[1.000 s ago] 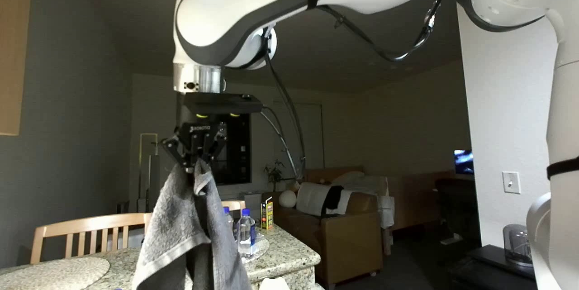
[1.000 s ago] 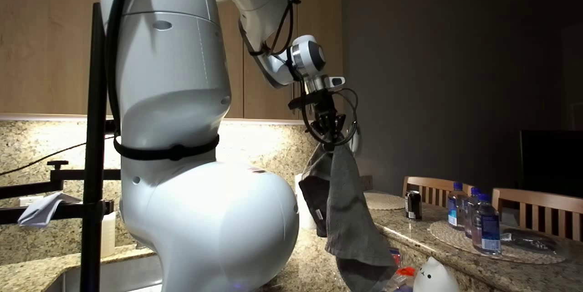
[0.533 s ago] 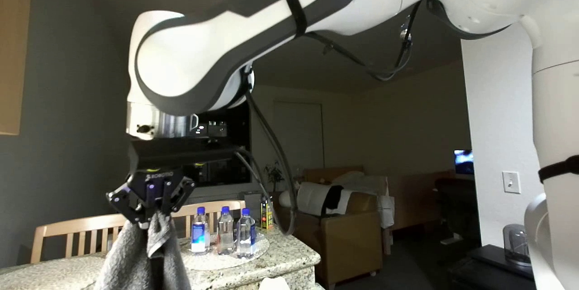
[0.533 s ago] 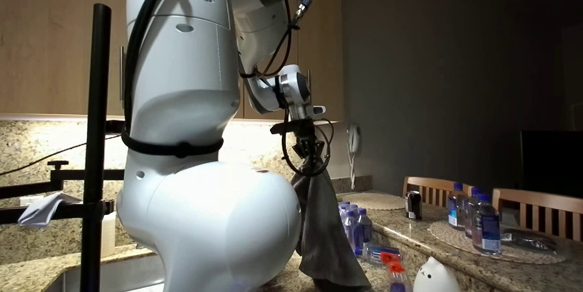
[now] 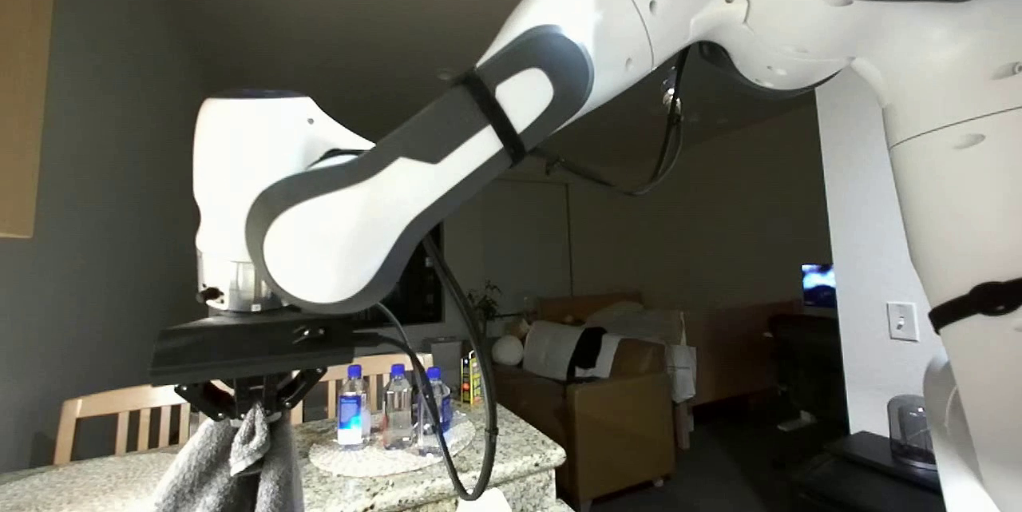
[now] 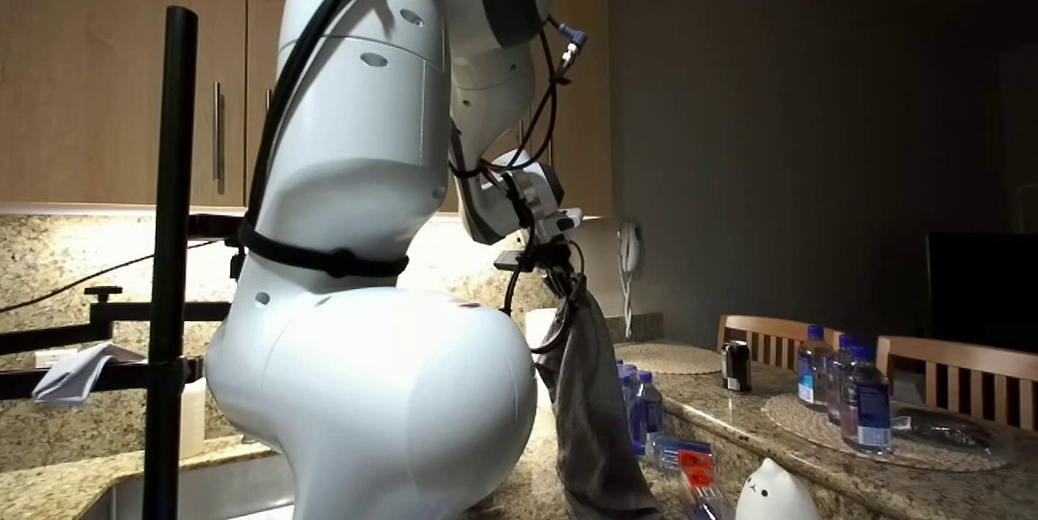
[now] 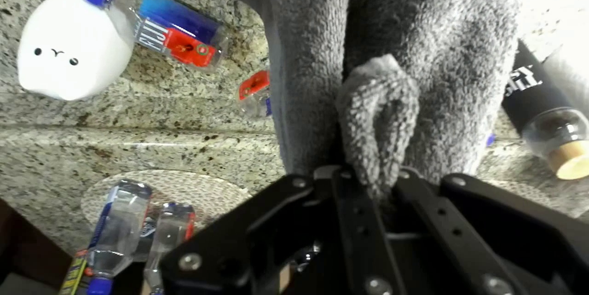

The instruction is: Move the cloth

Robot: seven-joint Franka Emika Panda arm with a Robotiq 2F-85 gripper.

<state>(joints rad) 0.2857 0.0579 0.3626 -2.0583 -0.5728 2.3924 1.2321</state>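
The cloth is a grey towel that hangs in folds from my gripper. It shows in both exterior views [image 5: 200, 468] [image 6: 596, 414] and fills the upper middle of the wrist view [image 7: 308, 55]. My gripper [image 7: 372, 177] is shut on the cloth's top, with a small loop of fabric bulging out between the fingers. The gripper also shows in both exterior views [image 5: 254, 412] [image 6: 570, 286], pointing down and slightly tilted. The cloth's lower end reaches down beside the lower counter. I cannot tell whether it touches the surface.
Water bottles [image 5: 398, 408] stand on a round placemat [image 5: 375, 460] on the raised counter, near a black can [image 6: 735, 366]. A white cat figure [image 6: 776, 492], a lying bottle [image 7: 177, 28] and several upright bottles [image 6: 646, 406] are on the lower counter. A dark corked bottle [image 7: 543, 92] is right of the cloth.
My gripper has moved down, and leftward in an exterior view, with the cloth still in it. The wrist has tilted. The bottles behind the cloth have come into view.
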